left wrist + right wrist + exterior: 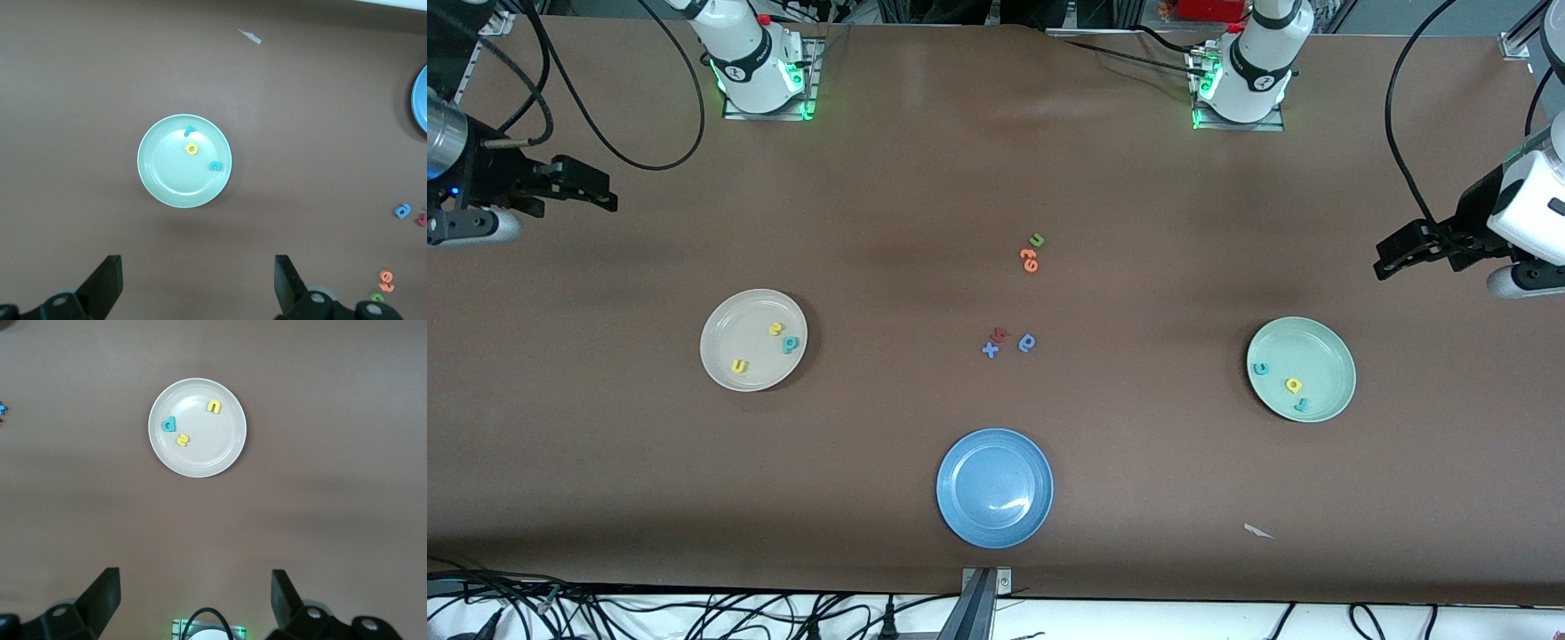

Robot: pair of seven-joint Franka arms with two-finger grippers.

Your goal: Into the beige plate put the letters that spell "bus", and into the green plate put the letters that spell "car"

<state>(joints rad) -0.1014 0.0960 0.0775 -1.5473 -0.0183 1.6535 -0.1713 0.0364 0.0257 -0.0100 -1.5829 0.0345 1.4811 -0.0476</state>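
Observation:
The beige plate (pixel 734 324) lies toward the right arm's end of the table and holds a yellow s (pixel 775 329), a teal b (pixel 790 344) and a yellow u (pixel 739 365). The green plate (pixel 1319 354) lies toward the left arm's end and holds a teal c (pixel 1261 368), a yellow a (pixel 1294 385) and a teal r (pixel 1301 405). My right gripper (pixel 600 191) hangs open over brown tabletop at its own end, holding nothing. My left gripper (pixel 1392 258) is also open with nothing in it, over the table at its end. Each wrist view looks down on its plate (pixel 207 453) (pixel 167 177).
A blue plate (pixel 994 487) sits near the front edge at mid-table. Loose letters lie in the middle: a green u (pixel 1037 240), orange letters (pixel 1030 260), a blue x (pixel 990 349), a red letter (pixel 1000 335) and a blue round-bodied letter (pixel 1027 343). A white scrap (pixel 1258 531) lies near the green plate.

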